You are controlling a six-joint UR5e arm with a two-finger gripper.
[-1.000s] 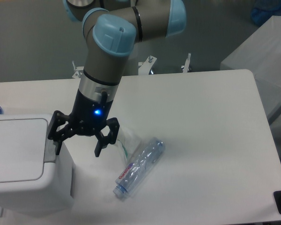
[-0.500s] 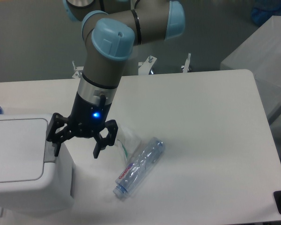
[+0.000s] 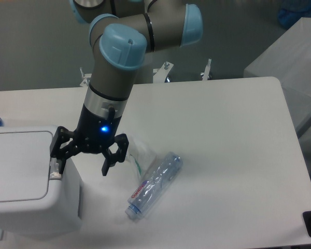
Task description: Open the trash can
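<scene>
The trash can is a boxy white bin at the lower left, its flat lid down. A grey push-button strip runs along the lid's right edge. My gripper hangs open at the can's right side, fingers pointing down. The left finger sits right over the grey strip; whether it touches is unclear. The right finger hangs over the table beside the can.
A crushed clear plastic bottle lies on the white table just right of the gripper, with a crumpled clear wrapper next to it. A grey box stands off the table's right side.
The gripper has shifted slightly left and down, bringing its left finger over the grey strip. The can's lid has not moved.
</scene>
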